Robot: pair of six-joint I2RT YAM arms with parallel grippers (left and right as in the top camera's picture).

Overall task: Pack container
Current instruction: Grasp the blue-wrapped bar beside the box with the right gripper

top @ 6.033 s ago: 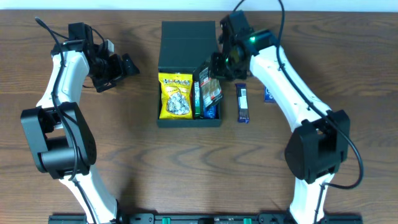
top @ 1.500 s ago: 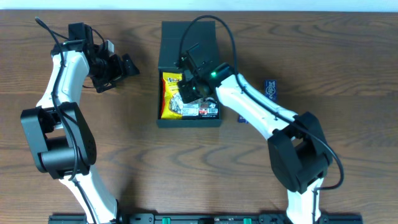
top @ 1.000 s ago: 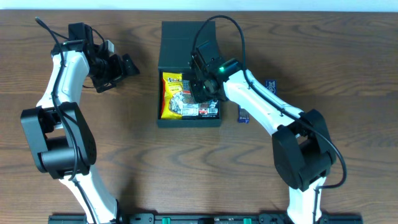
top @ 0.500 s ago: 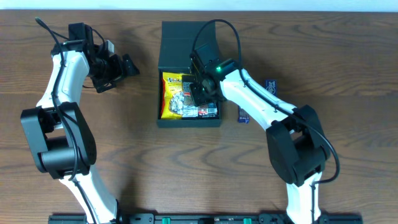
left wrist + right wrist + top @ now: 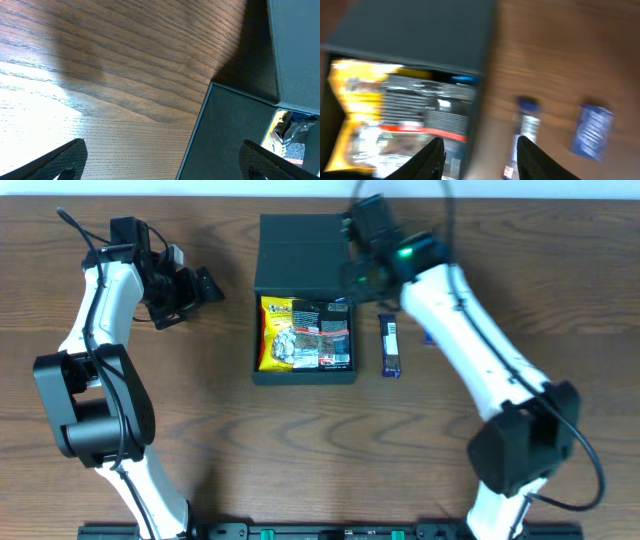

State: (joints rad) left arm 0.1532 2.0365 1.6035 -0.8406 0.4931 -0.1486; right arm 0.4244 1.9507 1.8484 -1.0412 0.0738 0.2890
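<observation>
overhead, the container sits at the middle back of the wooden table. its flap lid lies open toward the far edge and its tray is on the near side. inside, a yellow snack packet lies on the left, and a dark packet with a red stripe touches it and fills the rest. a blue bar lies on the table just right of the container. a blue packet lies a little further right and shows best in the right wrist view. the right gripper hangs blurred over the lid's right front corner, its fingers spread with nothing between them. the left gripper is well left of the container, its fingers parted and empty.
</observation>
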